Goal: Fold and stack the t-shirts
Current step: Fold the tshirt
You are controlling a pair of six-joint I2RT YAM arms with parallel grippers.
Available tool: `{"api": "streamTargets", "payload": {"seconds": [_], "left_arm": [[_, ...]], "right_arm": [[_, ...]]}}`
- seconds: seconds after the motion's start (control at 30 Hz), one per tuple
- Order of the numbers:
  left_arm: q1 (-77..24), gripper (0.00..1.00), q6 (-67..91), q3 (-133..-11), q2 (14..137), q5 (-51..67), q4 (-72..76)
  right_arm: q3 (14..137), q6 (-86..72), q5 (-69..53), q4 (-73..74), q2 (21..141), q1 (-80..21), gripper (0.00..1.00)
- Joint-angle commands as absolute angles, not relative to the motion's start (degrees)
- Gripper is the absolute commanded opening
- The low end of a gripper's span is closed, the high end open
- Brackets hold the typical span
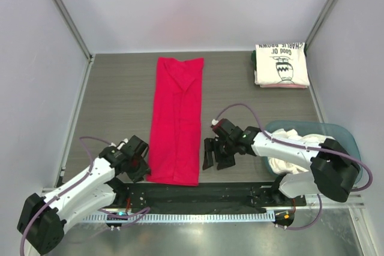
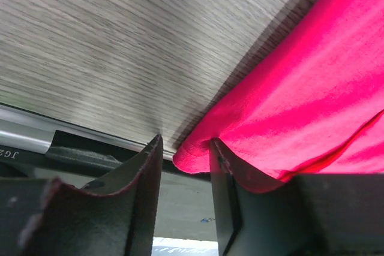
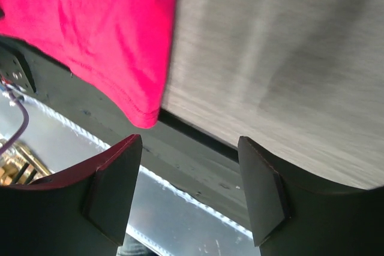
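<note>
The crimson red t-shirt (image 1: pixel 177 118) lies folded into a long strip down the middle of the table. My left gripper (image 1: pixel 139 163) is open at its near left corner; in the left wrist view the corner (image 2: pixel 198 151) sits between the spread fingers (image 2: pixel 185 148). My right gripper (image 1: pixel 216 154) is open and empty just right of the near right corner (image 3: pixel 141 115), its fingers (image 3: pixel 189 148) wide apart. The cream Charlie Brown t-shirt (image 1: pixel 282 64) lies folded at the back right. White t-shirts (image 1: pixel 291 148) are bunched in the tub.
The blue-grey tub (image 1: pixel 342 136) stands at the near right, beside my right arm. A black strip and metal rail (image 1: pixel 204 199) run along the table's near edge. Grey walls close in the left, right and back.
</note>
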State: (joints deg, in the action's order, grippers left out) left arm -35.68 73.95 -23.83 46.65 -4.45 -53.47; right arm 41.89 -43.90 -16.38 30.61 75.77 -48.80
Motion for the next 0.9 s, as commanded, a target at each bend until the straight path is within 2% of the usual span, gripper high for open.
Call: {"api": "streamTargets", "payload": {"seconds": [0.0, 0.2, 0.5, 0.6, 0.7, 0.77, 0.8, 0.83, 0.87], "left_arm": [[-35.95, 0.36, 75.76, -22.59, 45.27, -5.19, -52.21], [-35.95, 0.19, 76.11, -21.19, 43.95, -5.62, -51.94], [-35.95, 0.16, 75.94, -20.57, 43.94, -5.54, -51.07], [-35.95, 0.14, 76.03, -20.57, 44.03, -5.62, -50.89], [-35.95, 0.11, 76.02, -20.65, 43.59, -5.54, -50.98], [-35.95, 0.07, 75.94, -20.83, 43.16, -5.62, -50.98], [-35.95, 0.0, 75.85, -21.09, 42.63, -5.62, -50.98], [-35.95, 0.0, 75.68, -21.35, 42.45, -5.8, -51.15], [-35.95, 0.0, 75.5, -21.71, 42.1, -5.8, -51.41]], "right_arm": [[39.91, -50.79, -15.64, 20.05, 76.46, -53.25, 0.7], [40.25, -55.54, -13.62, 13.72, 82.78, -59.94, 0.67], [40.43, -58.53, -12.31, 10.99, 87.71, -63.89, 0.63], [40.61, -59.24, -12.04, 10.55, 88.5, -64.42, 0.56], [40.61, -59.68, -11.69, 10.55, 88.68, -64.86, 0.43], [40.34, -59.85, -11.51, 10.55, 88.59, -64.95, 0.28], [40.25, -59.85, -11.51, 10.72, 88.42, -64.95, 0.22], [40.25, -59.85, -11.51, 11.07, 88.16, -64.95, 0.11], [40.25, -59.85, -11.51, 11.51, 88.07, -65.04, 0.07]]}}
